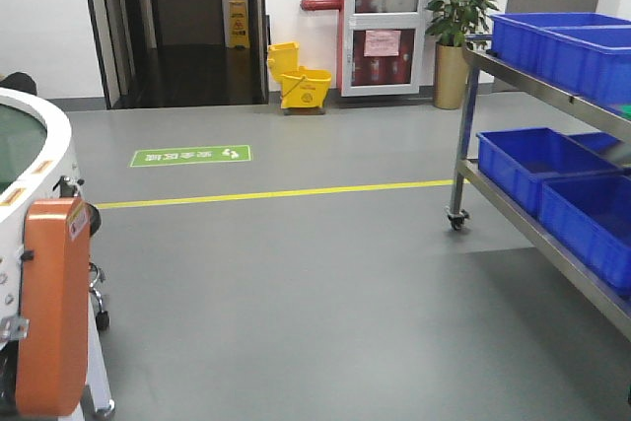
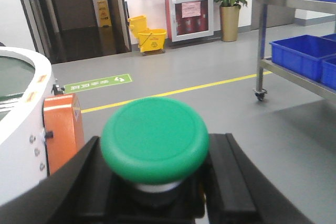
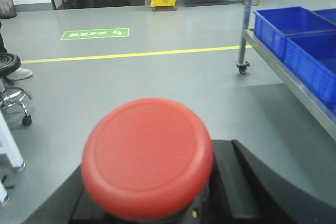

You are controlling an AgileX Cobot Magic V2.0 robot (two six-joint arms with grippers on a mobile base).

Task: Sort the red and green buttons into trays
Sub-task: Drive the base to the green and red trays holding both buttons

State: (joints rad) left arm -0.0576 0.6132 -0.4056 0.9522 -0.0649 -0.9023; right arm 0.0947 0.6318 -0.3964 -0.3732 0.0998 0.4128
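- Left tool (image 2: 157,192), clamped on green button (image 2: 155,137), held left of steel rack (image 2: 261,51).
- Right tool (image 3: 157,208), clamped on red button (image 3: 147,156), likewise left of rack.
- Step judged: transport; trays seen on rack, colours must be matched.

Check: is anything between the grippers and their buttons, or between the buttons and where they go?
Nothing at the grippers: the left gripper holds the green button, the right gripper the red button. Blue trays and only the edge of a green one are in view, so that path cannot be judged.
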